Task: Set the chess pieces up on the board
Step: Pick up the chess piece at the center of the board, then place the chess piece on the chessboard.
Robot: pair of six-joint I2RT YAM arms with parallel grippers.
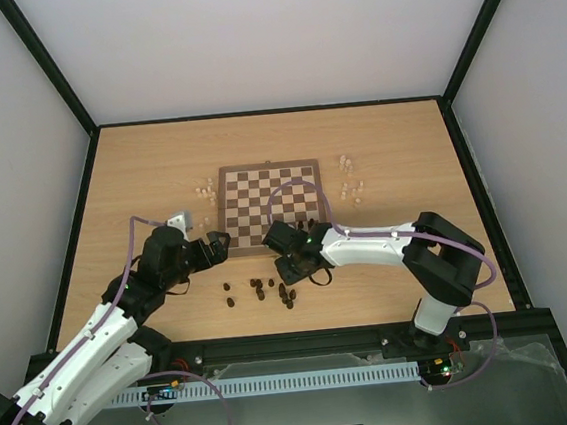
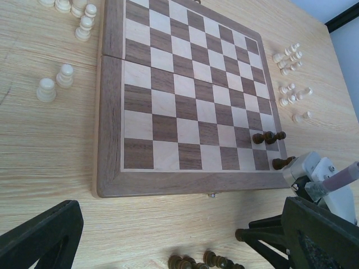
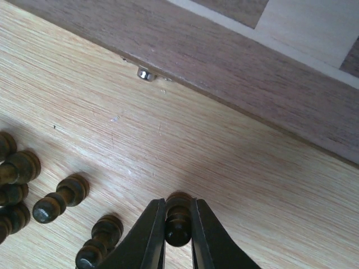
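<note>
The right pincer [image 3: 177, 204] is clamped on a dark piece [image 3: 178, 227], one finger on each side of it, on the counter [image 1: 138, 166] just off the near edge of the board [image 3: 224, 61]. The piece sits squarely between the jaws. In the wrist view its long axis runs in line with the fingers, its rounded head nearest the camera. I take it to be standing upright, though I cannot be sure.

The coming move turns on one thing: the board's squares lie straight ahead of that pincer, past the near border, so the piece needs to go up and forward. The right arm is plainly the nearer one.

The rest of the dark heap [image 1: 261, 290] is beside the held piece, off the board's near edge. A few dark ones [image 2: 268, 137] are on squares at the board's near right corner. Pale pieces [image 1: 351, 188] lie off both sides of the board.

The left pincer [image 1: 211, 245] hangs off the board's near left corner, its fingers wide apart with nothing between them
</note>
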